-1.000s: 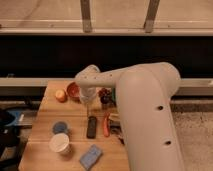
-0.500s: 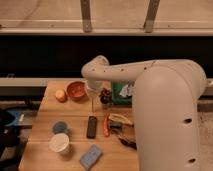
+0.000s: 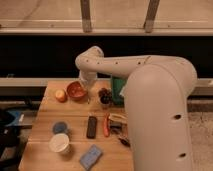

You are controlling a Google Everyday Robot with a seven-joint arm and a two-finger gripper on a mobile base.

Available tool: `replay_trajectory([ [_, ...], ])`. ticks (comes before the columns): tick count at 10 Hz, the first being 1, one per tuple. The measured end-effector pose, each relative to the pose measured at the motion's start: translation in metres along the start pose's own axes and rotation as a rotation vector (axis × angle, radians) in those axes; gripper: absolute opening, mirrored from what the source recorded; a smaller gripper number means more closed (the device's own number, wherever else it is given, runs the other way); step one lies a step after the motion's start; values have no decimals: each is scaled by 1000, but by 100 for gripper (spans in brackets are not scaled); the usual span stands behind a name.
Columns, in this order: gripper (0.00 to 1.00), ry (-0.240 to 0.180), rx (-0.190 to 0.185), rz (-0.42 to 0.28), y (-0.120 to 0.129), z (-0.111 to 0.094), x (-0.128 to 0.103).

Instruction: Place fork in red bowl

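Hanging shut just right of the bowl point(image 3: 76, 90), the gripper point(image 3: 88, 89) seems to pinch the fork point(image 3: 89, 97), which dangles beside the rim. Released here, it would likely miss, landing on the table point(image 3: 47, 117).

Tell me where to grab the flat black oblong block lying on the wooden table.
Probably across its narrow sides at mid-length, from above: the flat black oblong block lies flat, long and slim. The gripper, shut on the thin grey fork, hangs beside the glossy orange-red bowl.
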Motion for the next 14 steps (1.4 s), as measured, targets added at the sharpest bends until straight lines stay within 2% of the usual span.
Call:
replay_trajectory([
  [4, 0, -21, -57, -131, 53, 5, -45],
  [6, 0, -22, -93, -171, 65, 13, -56],
  [8, 1, -20, -133, -180, 63, 28, -62],
  [9, 7, -16, -144, -177, 59, 37, -64],
  [11, 27, 3, -161, -171, 48, 58, -66],
  [14, 57, 36, -168, -162, 39, 79, -65],
])
